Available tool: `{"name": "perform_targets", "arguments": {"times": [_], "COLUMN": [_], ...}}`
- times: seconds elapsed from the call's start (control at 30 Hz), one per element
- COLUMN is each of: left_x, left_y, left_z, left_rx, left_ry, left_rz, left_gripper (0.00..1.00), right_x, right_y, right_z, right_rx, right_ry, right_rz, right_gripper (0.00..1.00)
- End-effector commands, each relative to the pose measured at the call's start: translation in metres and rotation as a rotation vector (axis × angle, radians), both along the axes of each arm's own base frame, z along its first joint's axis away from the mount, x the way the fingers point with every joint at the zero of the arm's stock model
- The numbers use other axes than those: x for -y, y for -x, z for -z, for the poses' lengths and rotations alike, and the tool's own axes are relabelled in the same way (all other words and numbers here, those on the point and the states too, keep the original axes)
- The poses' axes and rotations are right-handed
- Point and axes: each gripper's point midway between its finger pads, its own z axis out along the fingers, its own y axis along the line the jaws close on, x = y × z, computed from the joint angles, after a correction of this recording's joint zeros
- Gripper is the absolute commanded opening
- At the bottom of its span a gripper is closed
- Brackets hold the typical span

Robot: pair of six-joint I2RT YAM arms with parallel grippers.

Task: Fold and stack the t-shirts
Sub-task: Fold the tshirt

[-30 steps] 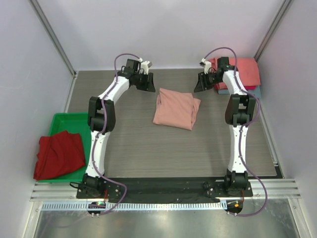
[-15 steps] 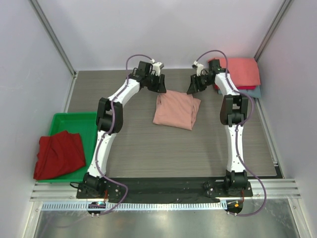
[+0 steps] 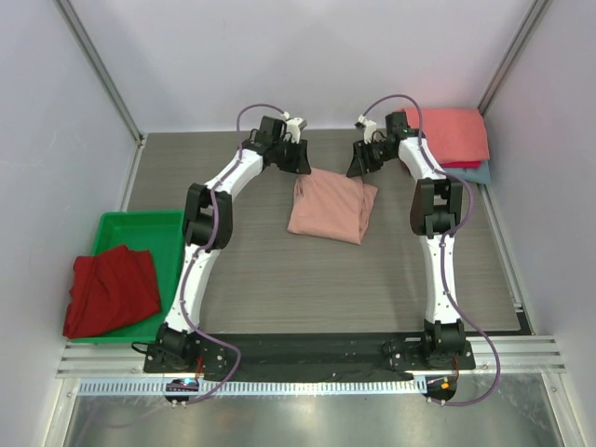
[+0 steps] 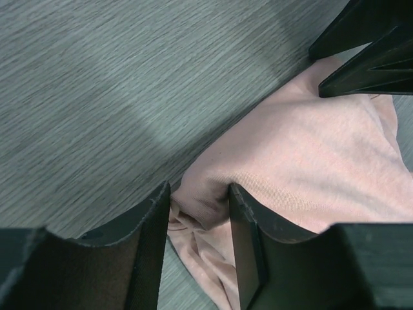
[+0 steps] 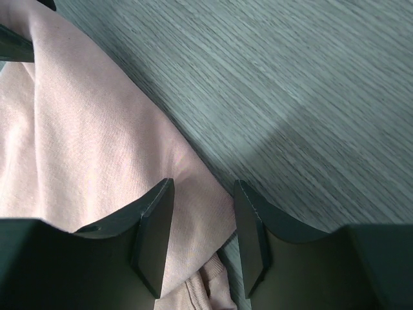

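Shirts, I count four: one pink shirt [image 3: 328, 207], one dark red shirt [image 3: 110, 289], one coral shirt [image 3: 452, 133], one blue-grey shirt [image 3: 477, 173] showing only as an edge. A thin red edge sits between the last two; I can't tell if it's a fifth. Tray [image 3: 140, 223]: one, green. Arms: two, left arm [image 3: 200, 219], right arm [image 3: 438, 209]. Grippers: two, left gripper [image 4: 199, 194], right gripper [image 5: 204, 190], two fingers each.

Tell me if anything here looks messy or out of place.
The dark red shirt lies crumpled in the green tray, covering its left rim. The pink shirt at mid-table sits slightly crooked, its right side rumpled. The stack in the far right corner looks tidy.
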Motion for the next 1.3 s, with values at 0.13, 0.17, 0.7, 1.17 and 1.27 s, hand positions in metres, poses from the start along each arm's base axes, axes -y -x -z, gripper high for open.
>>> {"name": "perform_targets", "arguments": {"times": [0.13, 0.17, 0.7, 1.17, 1.27], "left_x": [0.008, 0.009, 0.012, 0.019, 0.019], "left_y": [-0.016, -0.016, -0.017, -0.013, -0.013], "left_z": [-0.02, -0.022, -0.021, -0.021, -0.021], "left_rx": [0.071, 0.071, 0.074, 0.075, 0.076], "left_ry": [0.055, 0.061, 0.069, 0.068, 0.063], "left_rz": [0.006, 0.007, 0.006, 0.017, 0.015], "left_gripper": [0.4, 0.39, 0.4, 0.38, 0.38], "right_x": [0.013, 0.014, 0.034, 0.031, 0.024], "right_y": [-0.004, -0.003, -0.006, 0.012, 0.013], "right_z": [0.005, 0.005, 0.0, 0.011, 0.009], "right_rx": [0.009, 0.007, 0.027, -0.025, -0.015], "right_ry": [0.061, 0.064, 0.118, 0.094, 0.089], "right_rz": [0.036, 0.034, 0.07, 0.024, -0.002], "right_gripper": [0.48, 0.48, 0.48, 0.34, 0.16]}}
